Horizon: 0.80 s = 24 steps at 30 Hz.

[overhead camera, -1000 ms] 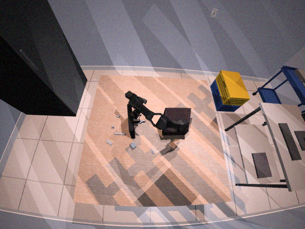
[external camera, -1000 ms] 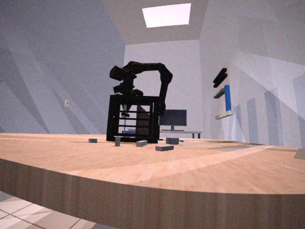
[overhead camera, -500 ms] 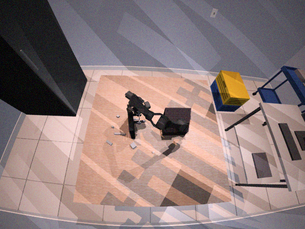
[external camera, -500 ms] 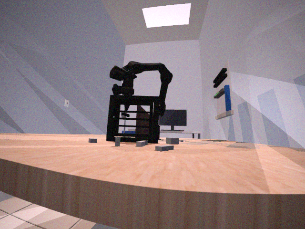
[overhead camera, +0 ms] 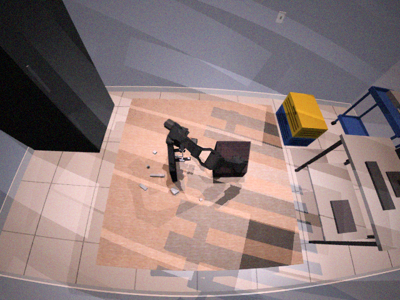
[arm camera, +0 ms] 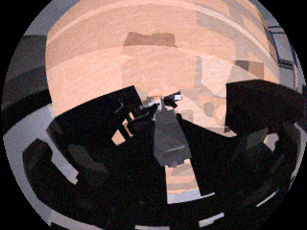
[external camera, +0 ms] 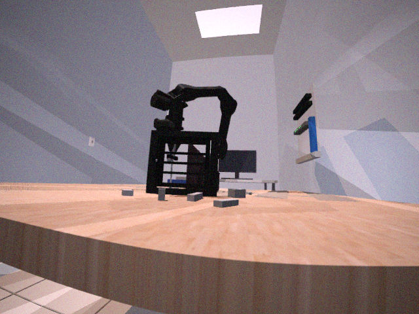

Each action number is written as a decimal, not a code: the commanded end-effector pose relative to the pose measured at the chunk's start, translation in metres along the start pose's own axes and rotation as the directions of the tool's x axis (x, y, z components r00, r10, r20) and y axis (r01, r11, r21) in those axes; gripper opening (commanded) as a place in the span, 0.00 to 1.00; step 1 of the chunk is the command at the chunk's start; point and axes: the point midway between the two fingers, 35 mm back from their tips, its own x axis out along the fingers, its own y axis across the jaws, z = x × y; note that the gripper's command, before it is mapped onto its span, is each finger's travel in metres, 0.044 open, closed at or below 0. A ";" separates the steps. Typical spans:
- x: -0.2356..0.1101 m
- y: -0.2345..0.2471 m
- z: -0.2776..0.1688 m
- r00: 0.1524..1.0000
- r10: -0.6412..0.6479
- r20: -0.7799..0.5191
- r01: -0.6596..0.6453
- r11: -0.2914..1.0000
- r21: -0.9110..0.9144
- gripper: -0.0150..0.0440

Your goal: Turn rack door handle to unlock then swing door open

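Between gripper (overhead camera: 181, 155) (external camera: 172, 154) (arm camera: 167, 123) fingers: door's handle (overhead camera: 186, 159) (external camera: 173, 157) (arm camera: 171, 100).

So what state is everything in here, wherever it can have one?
Arm: bent, reaching over the black frame.
Tool: pointing down; grip unclear.
Black frame: upright.
Door and handle: lock position unclear.
Ceiling light: lit.
Monitor: screen dark.
Yellow crate: stacked on the blue one.

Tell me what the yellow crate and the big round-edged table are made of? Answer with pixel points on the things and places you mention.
The yellow crate (overhead camera: 308, 111) looks like plastic, perhaps smooth: bright colour, slotted sides. The table (overhead camera: 129, 239) (external camera: 270, 233) looks like wood, maybe satiny, with streaky grain.
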 end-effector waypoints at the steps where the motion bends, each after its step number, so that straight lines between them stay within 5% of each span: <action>1: -0.001 0.000 -0.001 1.000 0.000 -0.003 0.000 0.999 0.035 0.28; 3: -0.001 0.000 -0.001 1.000 0.000 -0.003 0.000 0.999 0.035 0.28; 13: -0.001 0.000 -0.001 1.000 0.000 -0.003 0.000 0.999 0.035 0.73; 24: -0.001 0.000 -0.001 1.000 0.000 -0.003 -0.002 0.926 -0.376 0.74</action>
